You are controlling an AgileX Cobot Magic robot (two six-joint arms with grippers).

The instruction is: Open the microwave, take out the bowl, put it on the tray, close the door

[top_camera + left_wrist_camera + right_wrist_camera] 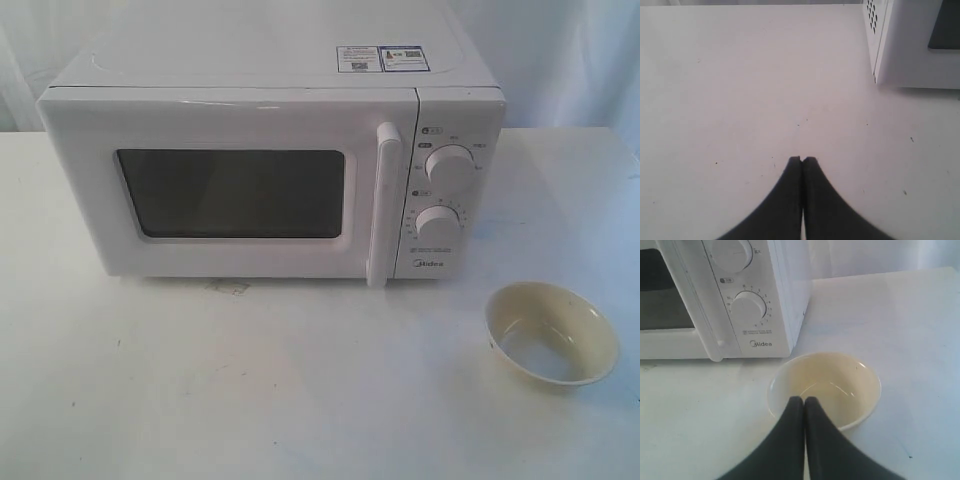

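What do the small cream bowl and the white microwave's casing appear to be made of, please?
The small round cream bowl looks like glossy plastic or melamine, possibly glazed ceramic: its smooth inside shows soft reflections. The white boxy microwave seems cased in painted sheet metal, semi-gloss: its side has punched vent holes.

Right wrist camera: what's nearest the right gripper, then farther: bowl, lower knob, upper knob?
1. The bowl, just beyond the tips of the right gripper.
2. The lower knob, on the microwave's panel.
3. The upper knob, higher on that panel.
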